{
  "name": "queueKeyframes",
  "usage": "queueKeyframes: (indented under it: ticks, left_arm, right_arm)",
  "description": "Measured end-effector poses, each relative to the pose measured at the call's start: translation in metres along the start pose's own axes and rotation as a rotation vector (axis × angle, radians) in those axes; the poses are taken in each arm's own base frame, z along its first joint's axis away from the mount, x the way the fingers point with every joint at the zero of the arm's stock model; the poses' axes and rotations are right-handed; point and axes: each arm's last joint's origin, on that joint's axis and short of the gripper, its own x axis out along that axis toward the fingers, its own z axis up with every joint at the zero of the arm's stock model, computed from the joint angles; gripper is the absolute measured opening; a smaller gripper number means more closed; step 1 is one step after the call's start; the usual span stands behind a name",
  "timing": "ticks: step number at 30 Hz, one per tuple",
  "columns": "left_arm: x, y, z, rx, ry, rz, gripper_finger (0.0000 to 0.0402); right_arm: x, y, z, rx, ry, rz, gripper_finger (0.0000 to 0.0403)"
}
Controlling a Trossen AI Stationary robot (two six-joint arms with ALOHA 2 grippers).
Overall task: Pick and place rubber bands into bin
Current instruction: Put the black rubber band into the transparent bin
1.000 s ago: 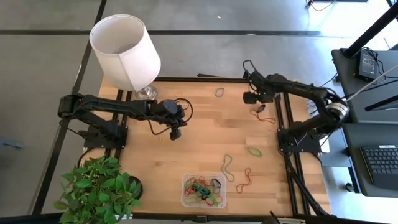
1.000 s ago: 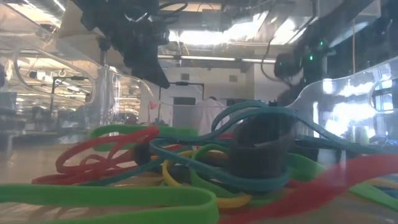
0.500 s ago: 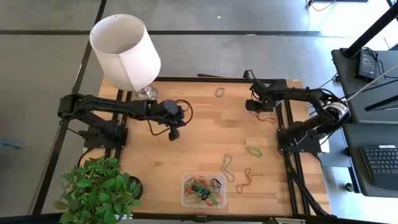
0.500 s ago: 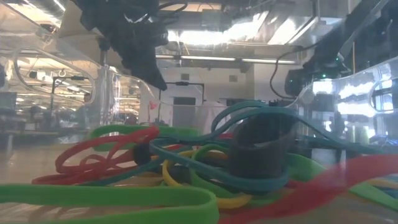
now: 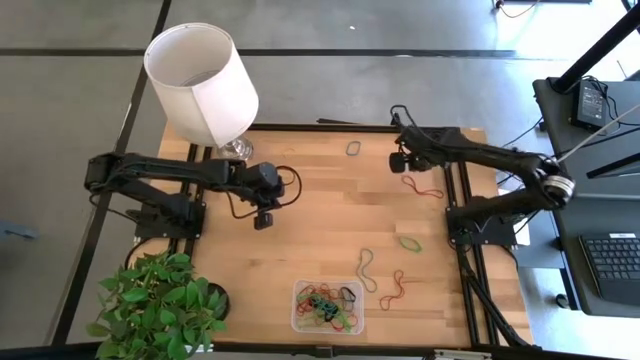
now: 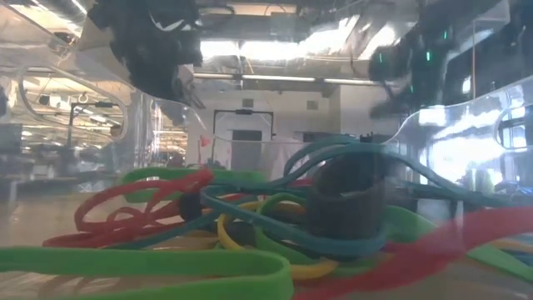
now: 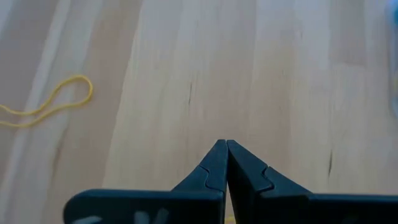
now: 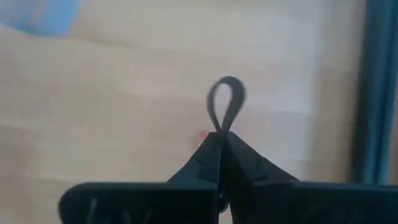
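In the high view the right hand [image 5: 399,163] sits in the upper right of the table [image 5: 320,230], near its far edge. Its wrist view shows the 2 fingers [image 8: 208,163] pressed together, pinching a dark rubber band [image 8: 225,110] whose loop stands out beyond the tips. A red rubber band [image 5: 421,187] lies on the wood just below that hand in the high view, and a grey one [image 5: 353,149] lies to its left by the far edge.

The left hand [image 5: 262,219] is left of the frame's centre, over bare wood, its fingers [image 7: 211,171] fully closed on a thin yellow rubber band; another yellow rubber band [image 7: 46,109] shows in its wrist view.

The bin [image 5: 326,306] stands at the bottom centre of the high view, holding a tangle of coloured bands. Just to its upper right lie 3 loose bands: a pale one [image 5: 367,268], a red one [image 5: 393,288] and a green one [image 5: 409,243]. A lamp [image 5: 202,82] occupies the upper left and a potted plant [image 5: 157,305] the lower left.
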Motion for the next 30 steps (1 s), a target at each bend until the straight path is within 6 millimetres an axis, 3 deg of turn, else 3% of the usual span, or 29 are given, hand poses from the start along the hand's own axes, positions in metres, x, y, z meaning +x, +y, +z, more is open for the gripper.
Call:
queueKeyframes:
  ticks: [6,12,15,21,25,30]
  left_arm:
    - [-0.013,-0.003,0.001,0.056,-0.06,-0.006,0.0002]
    - [-0.007,-0.008,-0.01,0.145,-0.047,-0.021,0.0001]
    - [-0.001,-0.009,-0.017,0.157,-0.05,-0.026,0.0002]
    - [0.002,-0.011,-0.018,0.181,-0.062,-0.03,0.0002]
    - [0.002,-0.011,-0.018,0.19,-0.062,-0.03,0.0002]
    - [0.002,-0.011,-0.019,0.19,-0.059,-0.035,0.0003]
  right_arm:
    - [-0.07,0.046,-0.035,-0.169,-0.082,0.22,0.0003]
    - [-0.13,0.094,-0.098,-0.325,-0.132,0.426,0.0002]
    - [-0.151,0.118,-0.135,-0.438,-0.118,0.491,0.0002]
    - [-0.169,0.174,-0.204,-0.549,-0.07,0.532,0.0001]
    - [-0.165,0.211,-0.24,-0.61,-0.04,0.532,0.0001]
    - [-0.15,0.252,-0.269,-0.701,0.012,0.532,0.0002]
